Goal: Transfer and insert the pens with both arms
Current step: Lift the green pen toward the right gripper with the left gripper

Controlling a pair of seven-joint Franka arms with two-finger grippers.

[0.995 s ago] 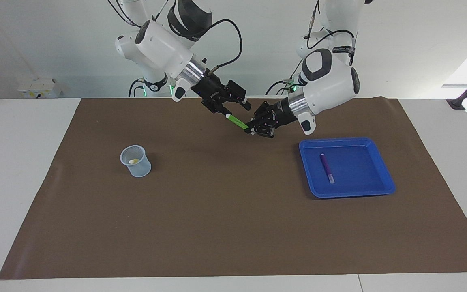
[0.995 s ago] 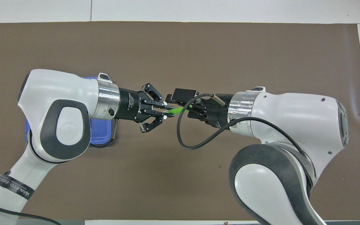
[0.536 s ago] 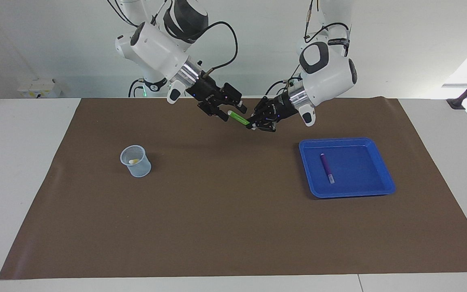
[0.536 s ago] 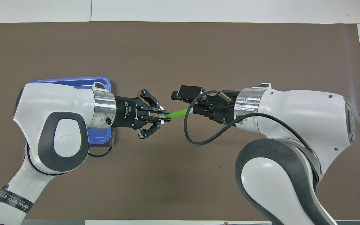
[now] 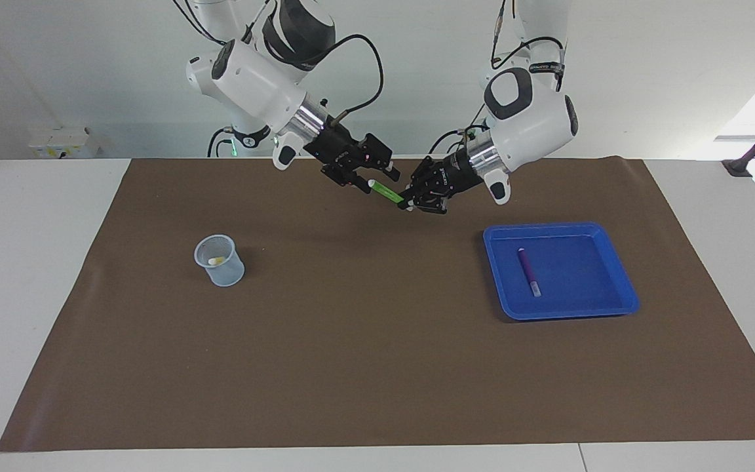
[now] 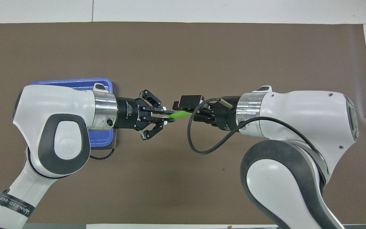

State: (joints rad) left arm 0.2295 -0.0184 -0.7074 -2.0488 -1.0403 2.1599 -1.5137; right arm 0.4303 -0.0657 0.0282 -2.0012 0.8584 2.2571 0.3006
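The green pen (image 5: 385, 192) hangs in the air over the brown mat, between the two grippers; it also shows in the overhead view (image 6: 178, 114). My left gripper (image 5: 406, 202) is shut on its lower end, seen from above too (image 6: 167, 116). My right gripper (image 5: 359, 185) is at the pen's pale cap end; its fingertips (image 6: 192, 114) lie under its camera mount in the overhead view. The purple pen (image 5: 527, 270) lies in the blue tray (image 5: 561, 227). The yellow thing lies in the clear plastic cup (image 5: 228, 275).
The blue tray is toward the left arm's end of the mat, and in the overhead view only its rim (image 6: 75, 81) shows past the left arm. The cup is toward the right arm's end. A brown mat (image 5: 364, 341) covers the table.
Both grippers stayed about where they were, with the green pen between them. In the last half second the right gripper closed in along the pen's cap end.
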